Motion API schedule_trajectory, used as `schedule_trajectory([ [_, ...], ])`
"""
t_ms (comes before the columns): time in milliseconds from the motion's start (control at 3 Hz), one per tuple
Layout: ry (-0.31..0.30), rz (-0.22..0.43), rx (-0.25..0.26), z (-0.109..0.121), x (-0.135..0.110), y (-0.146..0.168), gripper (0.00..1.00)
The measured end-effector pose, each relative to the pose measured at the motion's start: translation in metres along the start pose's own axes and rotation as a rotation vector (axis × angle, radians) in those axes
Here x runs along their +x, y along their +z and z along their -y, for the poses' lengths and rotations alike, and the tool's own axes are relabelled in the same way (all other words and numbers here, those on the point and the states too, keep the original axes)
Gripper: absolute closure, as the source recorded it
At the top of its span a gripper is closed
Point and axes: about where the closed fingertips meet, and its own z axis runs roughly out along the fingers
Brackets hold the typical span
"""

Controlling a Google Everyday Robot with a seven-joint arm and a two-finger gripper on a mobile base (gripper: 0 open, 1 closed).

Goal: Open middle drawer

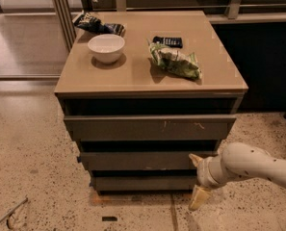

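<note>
view: camera view, looking down at the front of a 3-drawer cabinet
cabinet (pixel 147 78): tan flat top, dark grey-brown body, stands on a speckled floor (pixel 32 167)
top drawer (pixel 149 128): widest of the 3 fronts, pale scratch marks towards its right end, dark gap above it
middle drawer (pixel 137 160): long plain handleless front, between the top drawer and the bottom drawer, dark gap along its upper edge; how far out it sits cannot be told
bottom drawer (pixel 142 182): narrowest front, lowest, just above the floor
gripper (pixel 197 178): low at the cabinet's front right corner; 2 cream fingers spread well apart with nothing between them but the cabinet's corner; upper finger at the right end of the middle drawer, at or touching its edge; lower finger pointing down towards the floor, beside the bottom drawer's right end
arm (pixel 258 165): white, rounded, enters from the right edge, level with the middle drawer
white bowl (pixel 106 47): upright on the cabinet top, left of centre
green snack bag (pixel 175 61): crumpled, lying on the top, right of the bowl
black packet (pixel 167 41): flat, just behind the green snack bag
dark snack bag (pixel 97 25): lying at the back left corner of the top, behind the bowl
</note>
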Motion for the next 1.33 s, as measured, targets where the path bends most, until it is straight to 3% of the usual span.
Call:
schedule_trajectory([
  [667,-0.075,0.068,0.063,0.023,-0.003,0.04,0.0],
  [1333,-0.125,0.091,0.087,0.053,-0.002,0.071,0.0],
])
